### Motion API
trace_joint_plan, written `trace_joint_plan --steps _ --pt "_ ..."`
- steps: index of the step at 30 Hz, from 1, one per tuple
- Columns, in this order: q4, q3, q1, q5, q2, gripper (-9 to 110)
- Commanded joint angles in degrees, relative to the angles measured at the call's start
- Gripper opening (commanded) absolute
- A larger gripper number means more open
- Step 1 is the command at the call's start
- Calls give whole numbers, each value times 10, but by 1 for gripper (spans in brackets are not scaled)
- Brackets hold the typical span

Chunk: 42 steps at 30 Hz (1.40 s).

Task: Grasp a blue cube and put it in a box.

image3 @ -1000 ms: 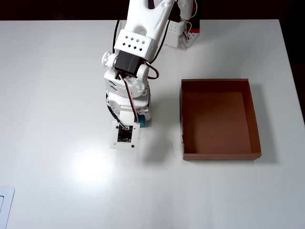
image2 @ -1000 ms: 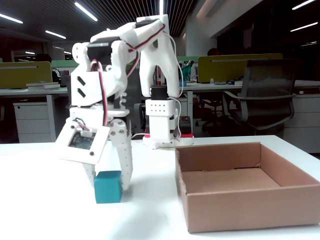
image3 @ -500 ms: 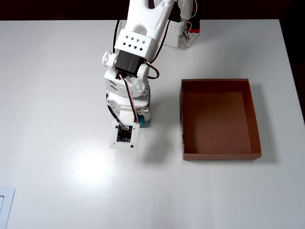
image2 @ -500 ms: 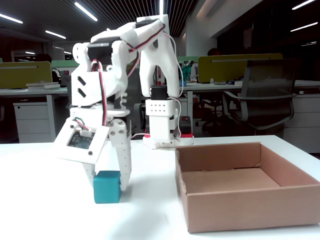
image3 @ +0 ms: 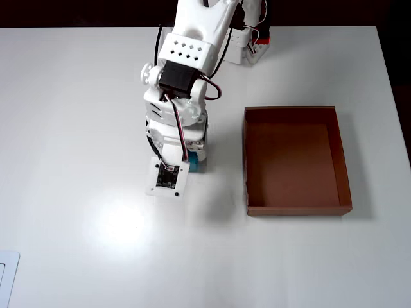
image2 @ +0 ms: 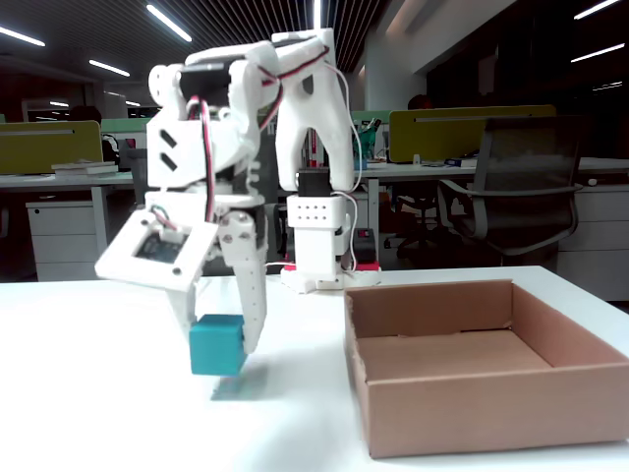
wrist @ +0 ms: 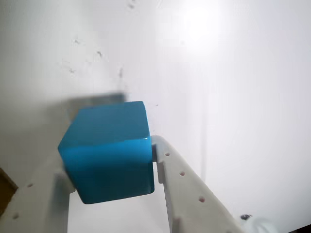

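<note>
The blue cube [image2: 216,346] hangs a little above the white table, its shadow on the surface just beneath it. My gripper [image2: 218,339] is shut on it, one white finger on each side. In the wrist view the cube [wrist: 109,150] fills the middle, pinched between the two perforated fingers [wrist: 181,187]. From overhead only a teal sliver of the cube [image3: 196,166] shows beneath the arm. The box [image2: 491,418], open brown cardboard with nothing in it, sits to the right of the cube in the fixed view; its rim [image3: 298,210] is a short gap to the right of the gripper in the overhead view.
The arm's base [image3: 247,45] stands at the far table edge. A white camera plate [image3: 167,178] juts out from the wrist. A flat white object [image3: 5,276] lies at the near-left corner. Office desks and a chair [image2: 511,202] are behind the table.
The gripper has risen with the cube in it, lifting the cube off the table. The wrist has tipped up slightly. The box has not moved.
</note>
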<state>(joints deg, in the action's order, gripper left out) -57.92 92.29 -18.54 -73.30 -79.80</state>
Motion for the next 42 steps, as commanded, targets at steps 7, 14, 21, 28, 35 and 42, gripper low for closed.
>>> trace_joint_plan --steps 7,14,21,28,35,42 --pt "-73 -66 57 62 -134 11" --pt "-154 -116 127 134 -185 11" --pt "-219 -155 200 204 -201 11" --pt "-263 -178 263 258 -213 11" --pt "-265 -142 309 297 -221 11" --pt "-195 -47 344 325 -218 11"
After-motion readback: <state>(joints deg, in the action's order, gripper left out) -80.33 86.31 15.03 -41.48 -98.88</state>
